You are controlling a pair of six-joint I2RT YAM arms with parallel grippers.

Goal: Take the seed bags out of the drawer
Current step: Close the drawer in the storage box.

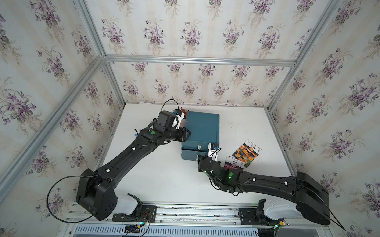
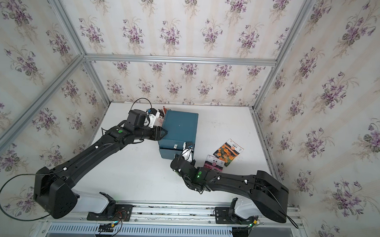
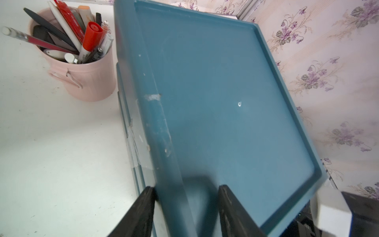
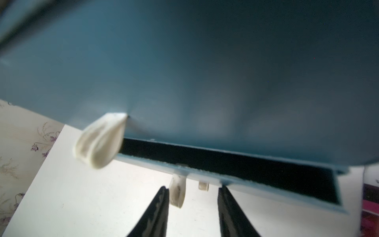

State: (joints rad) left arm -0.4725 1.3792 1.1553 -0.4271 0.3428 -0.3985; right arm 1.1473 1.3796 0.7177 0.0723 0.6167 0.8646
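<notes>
Closest to the lens, my right claw (image 4: 193,189) stands with its jaws apart at the front of the blue box (image 1: 203,126). The little white pull (image 4: 177,192) of the drawer (image 1: 192,155) sits between them, against one finger and clear of the other. That drawer is out only a crack, showing a dark slot (image 4: 225,162) whose long axis runs across my claw's gap. Nothing shows inside it.

By my judgement the next move turns on that pull. It lies straight ahead of this claw, and the drawer would slide toward my own base. My right arm is plainly the nearer one.

Two seed bags already lie on the table (image 1: 160,177) just beside my right wrist, the orange-flower bag (image 1: 247,152) and the pink-flower bag (image 1: 234,164). They touch or overlap at a corner. A third I cannot see, and I guess it is in the drawer.

My left claw (image 3: 187,187) straddles the raised rim at the box's side, away from the front. Whether it pinches that rim I cannot tell.
</notes>
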